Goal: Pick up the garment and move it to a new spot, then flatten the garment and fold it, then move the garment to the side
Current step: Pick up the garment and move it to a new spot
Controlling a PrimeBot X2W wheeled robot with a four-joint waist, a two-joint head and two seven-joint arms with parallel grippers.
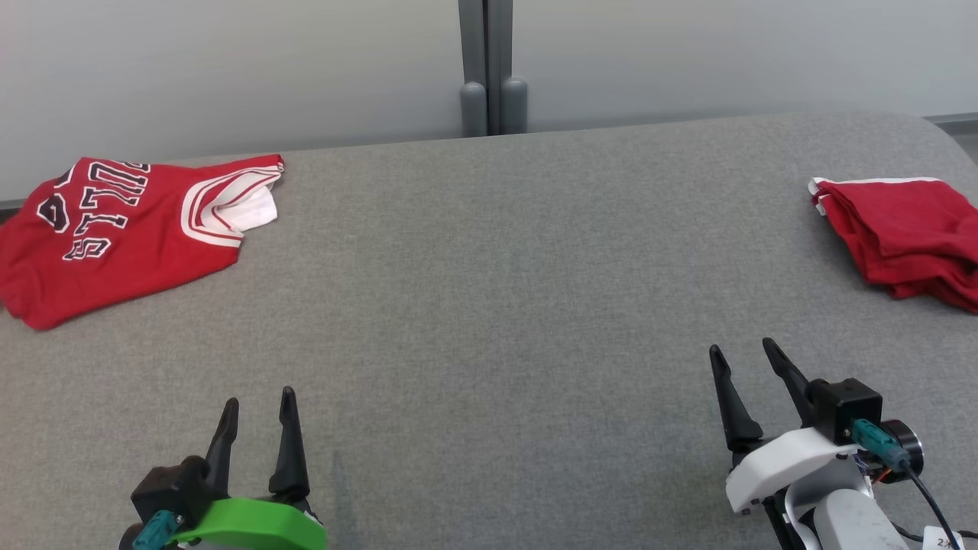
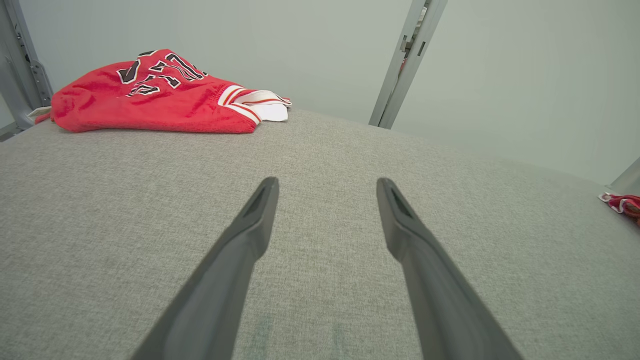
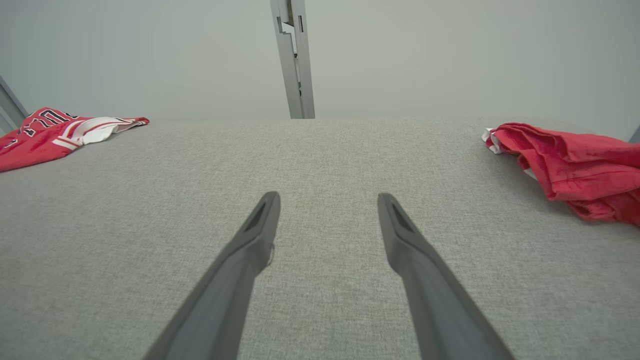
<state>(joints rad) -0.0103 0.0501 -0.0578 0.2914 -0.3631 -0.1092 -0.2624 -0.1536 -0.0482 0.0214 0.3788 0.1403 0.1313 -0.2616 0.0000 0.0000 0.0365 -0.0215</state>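
grey surface (image 1: 489,267) before a pale wall. red jersey (image 1: 153,252) at ten o'clock, crumpled red garment (image 1: 909,229) at two. likely soft, light, limp; best pinched at a hem. left fingers (image 1: 289,443) and right fingers (image 1: 730,405) spread, empty.

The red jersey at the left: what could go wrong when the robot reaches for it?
Two red garments lie here: the jersey and a crumpled red garment at the right; the wrong one may be taken.
The jersey lies near the far edge of the grey surface; a push could slide it off.
It is bunched; the open left gripper may pinch one layer.
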